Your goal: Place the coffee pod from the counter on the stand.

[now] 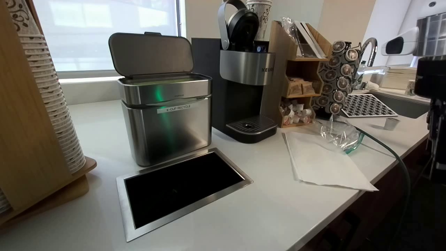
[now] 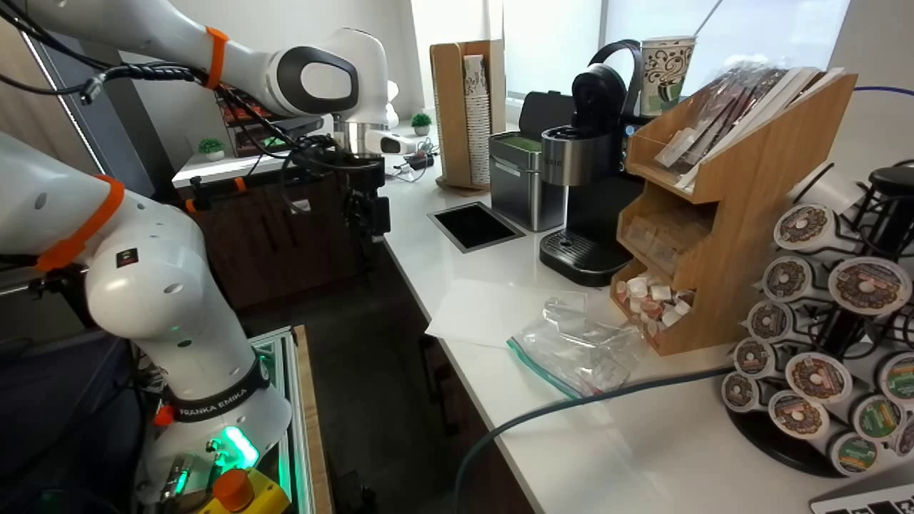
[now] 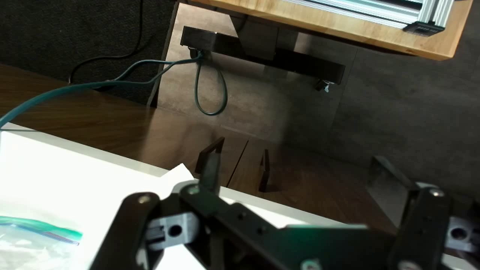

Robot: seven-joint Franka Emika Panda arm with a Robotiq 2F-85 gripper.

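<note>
A small pale coffee pod [image 1: 391, 123] stands on the off-white counter [image 1: 264, 198] near its front edge, beside the sink end; I cannot make it out in the other views. The dark wire stand [image 1: 321, 113] holds stacked rows of round pods; it also shows at the right in an exterior view [image 2: 767, 437]. My gripper [image 2: 368, 218] hangs in the air off the counter's front edge, away from pod and stand. It shows at the right border in an exterior view [image 1: 437, 146]. In the wrist view the gripper [image 3: 298, 165] has its fingers wide apart with nothing between them.
A clear plastic bag [image 2: 578, 350] and white paper [image 2: 485, 314] lie on the counter. A dark green hose [image 2: 607, 396] crosses the counter edge. The wooden organizer [image 2: 757, 264], coffee machine [image 2: 600, 193], steel bin [image 1: 167, 129] and rectangular opening [image 1: 184, 188] line the counter.
</note>
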